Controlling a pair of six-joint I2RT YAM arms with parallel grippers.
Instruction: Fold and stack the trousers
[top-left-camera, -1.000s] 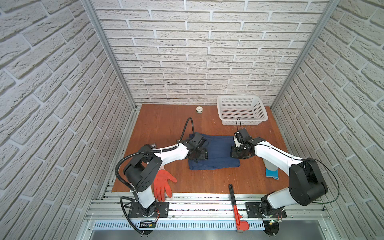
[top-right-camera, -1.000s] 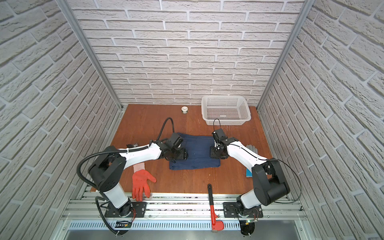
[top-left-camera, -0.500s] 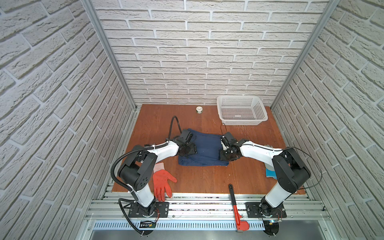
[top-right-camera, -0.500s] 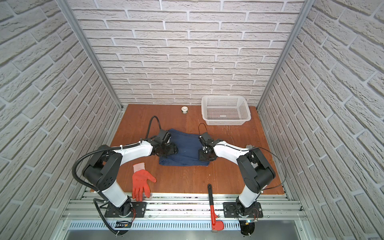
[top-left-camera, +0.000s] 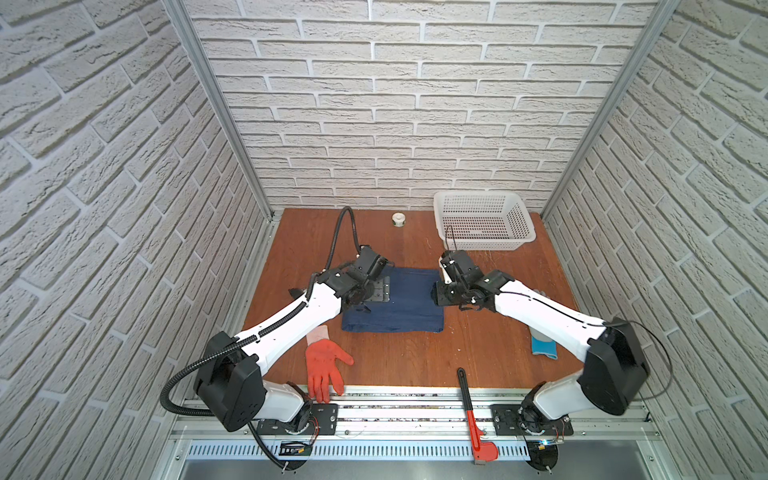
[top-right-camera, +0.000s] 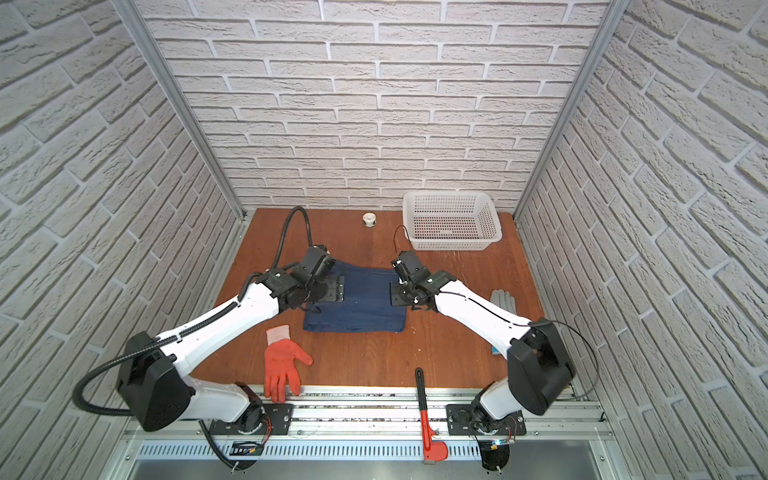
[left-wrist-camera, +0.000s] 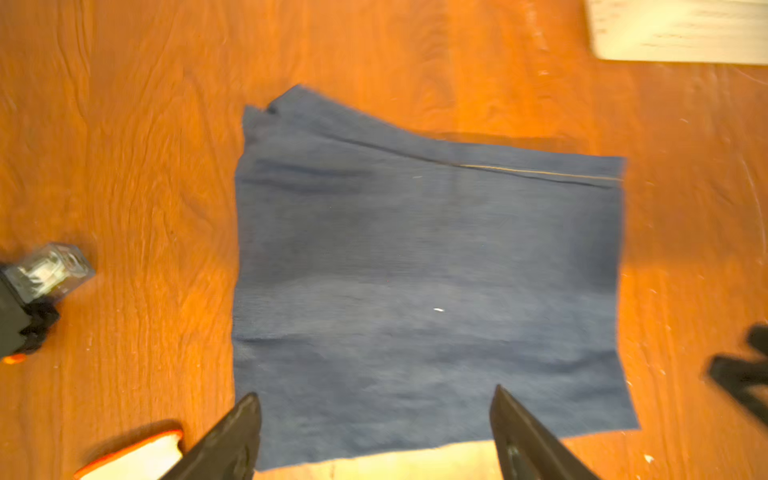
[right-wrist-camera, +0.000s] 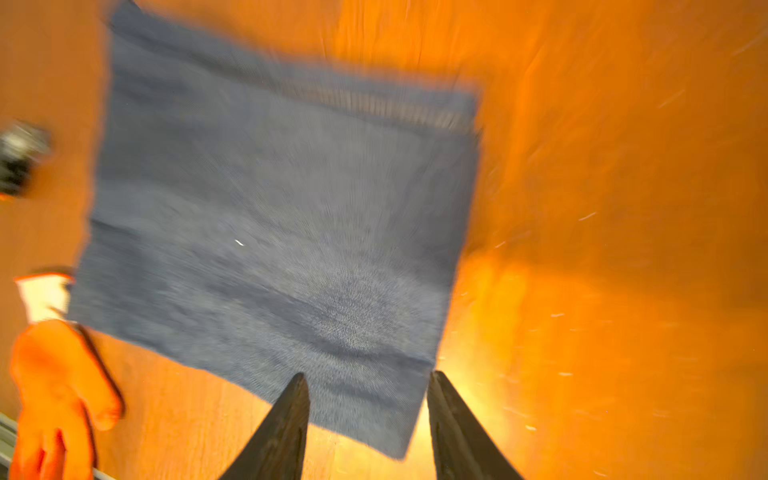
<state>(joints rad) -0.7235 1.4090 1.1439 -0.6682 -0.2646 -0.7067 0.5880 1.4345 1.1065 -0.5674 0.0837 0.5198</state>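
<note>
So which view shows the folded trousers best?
The left wrist view: the trousers lie nearly whole, fairly sharp, seam visible. The right wrist view blurs them; in both top views they are small, side edges hidden.

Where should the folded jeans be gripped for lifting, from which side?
Pinch the jeans at their left and right edges, coming in from each side: they lie flat as a square folded stack, so one grip would likely let layers sag.

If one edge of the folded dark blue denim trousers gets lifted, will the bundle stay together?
Probably not: the folded dark blue denim trousers lie as loose layers, so they would likely sag and unfold. Pushed, they likely slide over the smooth wooden table, perhaps bunching.
</note>
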